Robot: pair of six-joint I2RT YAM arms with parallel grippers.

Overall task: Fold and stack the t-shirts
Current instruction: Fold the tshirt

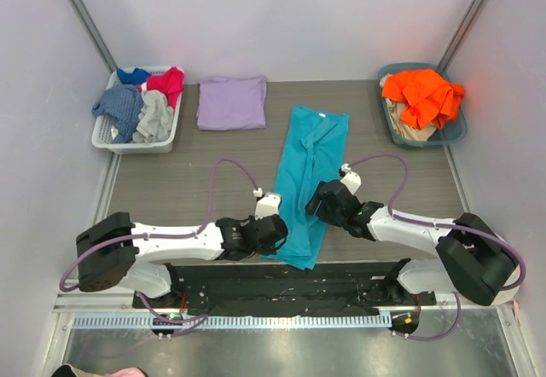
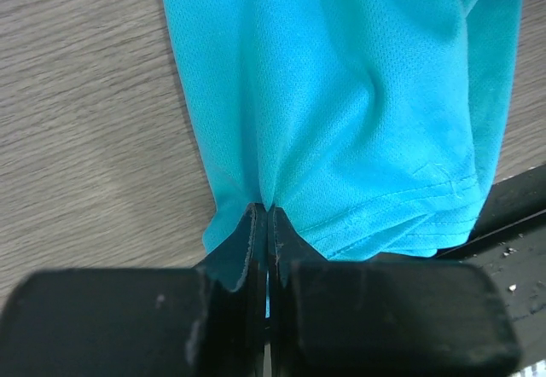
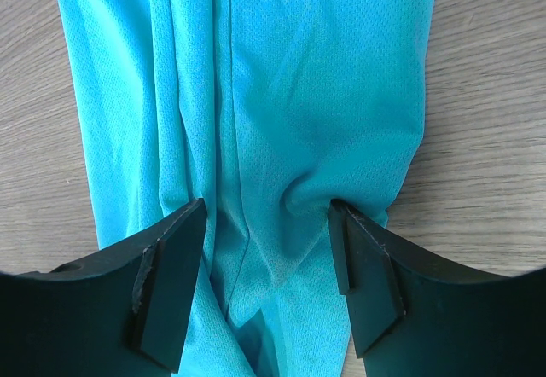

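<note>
The grey table [image 1: 171,189] carries the teal t-shirt [image 1: 309,168], which lies down its middle as a long narrow strip, collar at the far end and hem at the near edge, between the two arms. The lavender t-shirt [image 1: 231,102] sits folded flat at the far side, just beside a white basket [image 1: 109,142] of clothes. The left claw [image 2: 262,215] is pinched tight on the teal hem corner. The right claw [image 3: 269,219] stands spread over the cloth — jaws apart, fabric bunched between them.

Teal shirt [image 1: 311,164] hem corner hidden inside left tool [image 2: 268,215]; neck label [image 1: 322,115] illegible
</note>
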